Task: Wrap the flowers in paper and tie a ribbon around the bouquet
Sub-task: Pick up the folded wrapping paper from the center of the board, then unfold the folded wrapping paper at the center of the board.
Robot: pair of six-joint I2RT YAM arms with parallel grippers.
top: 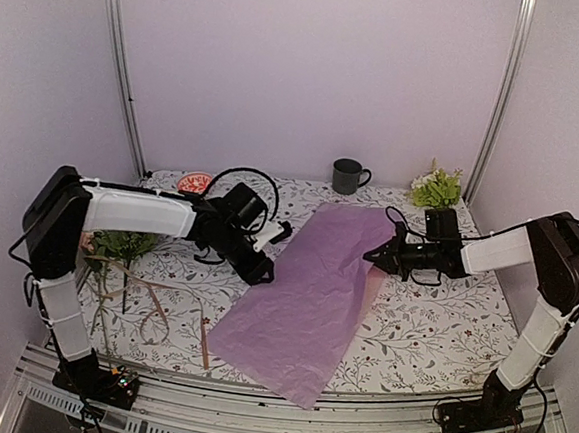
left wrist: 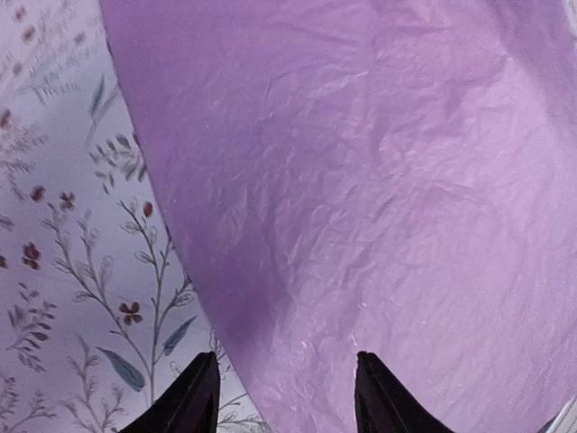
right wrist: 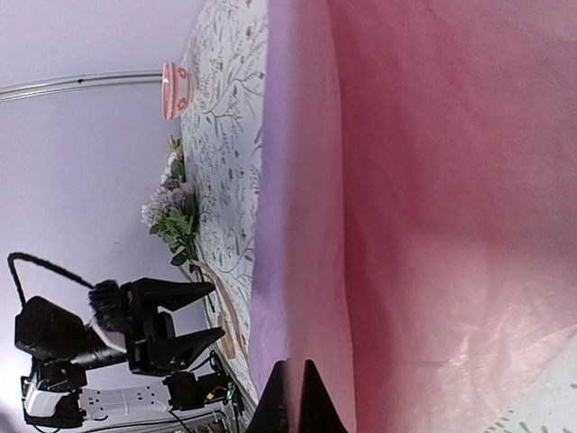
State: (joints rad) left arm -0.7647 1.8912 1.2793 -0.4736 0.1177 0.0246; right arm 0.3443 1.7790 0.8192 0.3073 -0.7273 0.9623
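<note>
The lilac paper (top: 314, 289) lies diagonally across the middle of the table, and its near corner hangs over the front edge. My right gripper (top: 375, 255) is shut on the paper's right edge and holds it slightly raised; in the right wrist view its tips (right wrist: 297, 397) pinch a fold of the paper (right wrist: 406, 225). My left gripper (top: 265, 267) is open at the sheet's left edge, and in its own view the paper (left wrist: 361, 180) edge runs between the two fingers (left wrist: 194, 401). The flowers (top: 116, 248) lie at the left under my left arm. The beige ribbon (top: 152, 311) curls beside their stalks.
A dark mug (top: 349, 175) stands at the back centre. A red patterned bowl (top: 194, 182) sits at the back left. A green leafy sprig with pale blooms (top: 437, 188) is at the back right. A floral cloth (top: 431, 328) covers the table.
</note>
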